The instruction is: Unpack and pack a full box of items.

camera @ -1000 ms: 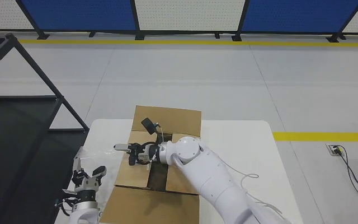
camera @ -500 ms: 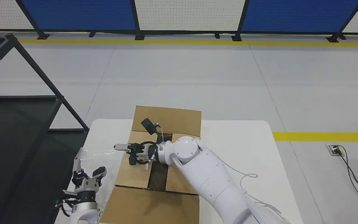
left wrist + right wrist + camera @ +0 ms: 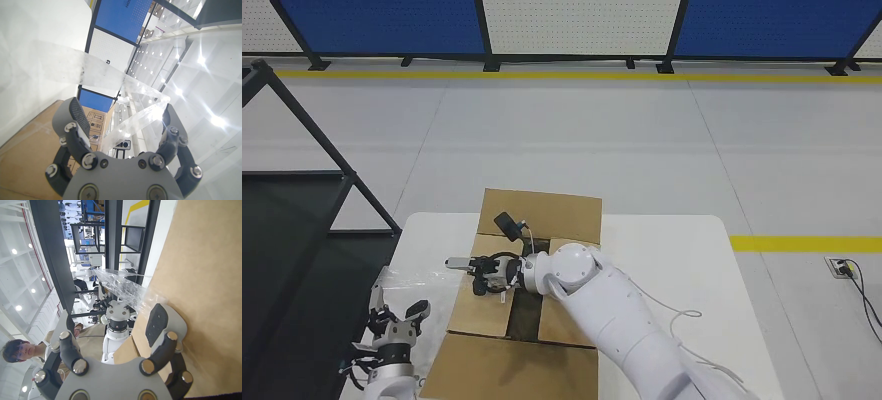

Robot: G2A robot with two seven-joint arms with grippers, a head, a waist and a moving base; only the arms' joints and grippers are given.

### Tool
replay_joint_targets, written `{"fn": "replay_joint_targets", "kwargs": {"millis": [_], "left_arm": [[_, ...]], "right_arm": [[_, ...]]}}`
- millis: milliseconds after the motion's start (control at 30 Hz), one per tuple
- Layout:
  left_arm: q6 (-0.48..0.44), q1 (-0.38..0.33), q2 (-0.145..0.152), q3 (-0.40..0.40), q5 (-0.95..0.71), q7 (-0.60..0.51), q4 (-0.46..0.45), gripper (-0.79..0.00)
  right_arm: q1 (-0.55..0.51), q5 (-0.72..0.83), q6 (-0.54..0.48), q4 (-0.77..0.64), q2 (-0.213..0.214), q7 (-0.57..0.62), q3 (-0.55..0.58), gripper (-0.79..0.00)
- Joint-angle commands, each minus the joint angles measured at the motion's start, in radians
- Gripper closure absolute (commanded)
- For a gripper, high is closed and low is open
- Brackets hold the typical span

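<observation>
Since the tape point(image 3: 102, 73) looks thin, limp and sticky, I'd pinch it near the box point(image 3: 198, 275); left hand point(image 3: 122, 105) and right hand point(image 3: 113, 311) are both spread.

Robotics lab hall: blue partition panels point(image 3: 382, 25), yellow floor line point(image 3: 542, 74).

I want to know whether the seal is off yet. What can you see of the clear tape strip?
The clear tape strip is a long, translucent, crinkled band with dark specks. One end is stuck to the edge of the cardboard box. From there it hangs taut in the air towards the left gripper, whose fingers are open. It folds back at one finger and seems to cling to it.
</observation>
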Motion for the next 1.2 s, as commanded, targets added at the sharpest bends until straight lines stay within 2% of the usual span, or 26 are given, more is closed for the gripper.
{"fn": "replay_joint_targets", "kwargs": {"millis": [0,267,600,1167], "left_arm": [[0.000,0.000,0.000,-0.001,-0.001,-0.002,0.000,-0.785],[0.001,0.002,-0.002,-0.004,-0.003,-0.007,-0.003,-0.785],[0.013,0.003,-0.004,0.002,0.012,-0.010,-0.013,-0.785],[0.004,0.008,-0.008,0.010,0.013,-0.018,-0.009,-0.785]], "right_arm": [[0.000,-0.003,0.001,0.001,-0.001,-0.001,0.002,-0.785],[-0.001,-0.014,0.007,0.003,-0.002,-0.006,0.013,-0.785],[0.015,-0.020,-0.084,-0.045,-0.001,-0.006,0.034,-0.785],[0.002,-0.057,-0.036,-0.018,-0.038,-0.032,0.023,-0.785]]}}
